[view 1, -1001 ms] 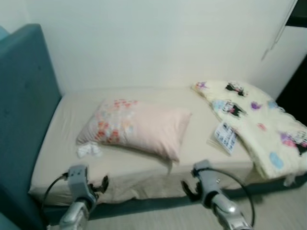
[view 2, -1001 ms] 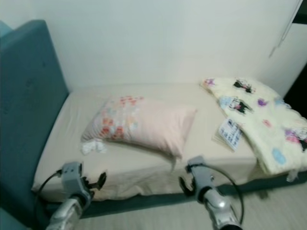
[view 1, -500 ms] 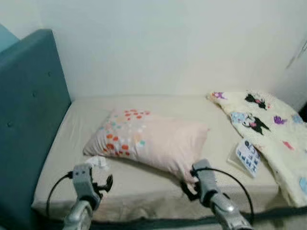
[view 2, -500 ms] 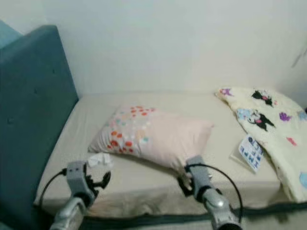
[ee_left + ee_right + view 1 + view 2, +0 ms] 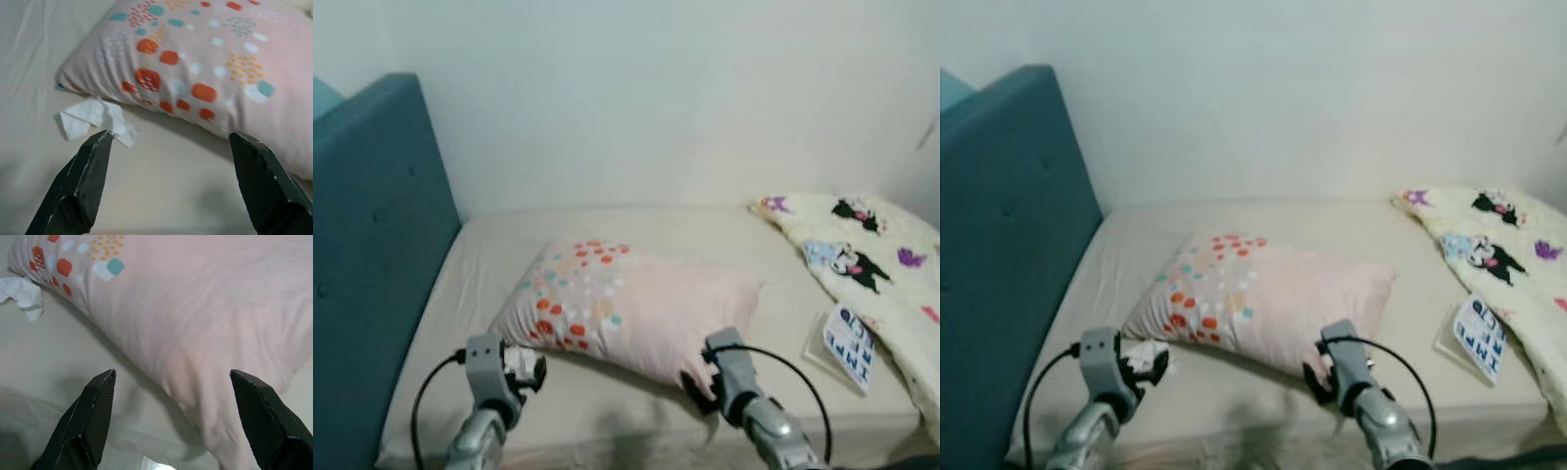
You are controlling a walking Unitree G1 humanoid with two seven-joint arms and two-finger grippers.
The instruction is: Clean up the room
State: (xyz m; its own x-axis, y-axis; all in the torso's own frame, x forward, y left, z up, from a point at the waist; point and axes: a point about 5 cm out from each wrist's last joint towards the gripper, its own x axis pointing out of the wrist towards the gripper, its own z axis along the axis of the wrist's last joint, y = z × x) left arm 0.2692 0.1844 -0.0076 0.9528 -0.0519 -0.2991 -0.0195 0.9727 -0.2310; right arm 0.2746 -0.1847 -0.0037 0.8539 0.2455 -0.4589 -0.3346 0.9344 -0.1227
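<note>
A single bed (image 5: 636, 220) with a beige sheet stands against a white wall (image 5: 656, 88), its teal padded headboard (image 5: 367, 255) at the left end. A pink pillow (image 5: 636, 308) with coloured dots at one end lies slightly askew toward the front edge of the mattress, nearer the headboard end than the foot. A crumpled white tissue (image 5: 95, 117) lies on the sheet just beside the pillow's dotted corner, close to the front edge. A cream cartoon-print blanket (image 5: 871, 259) is bunched at the right end of the bed, with a blue-and-white printed card (image 5: 849, 348) on the sheet next to it. The left gripper (image 5: 168, 139) hangs over the front edge of the mattress, fingers spread wide and empty, one fingertip (image 5: 100, 142) just short of the tissue. The right gripper (image 5: 171, 377) is poised above the pillow's plain pink end, fingers likewise spread apart and holding nothing.
</note>
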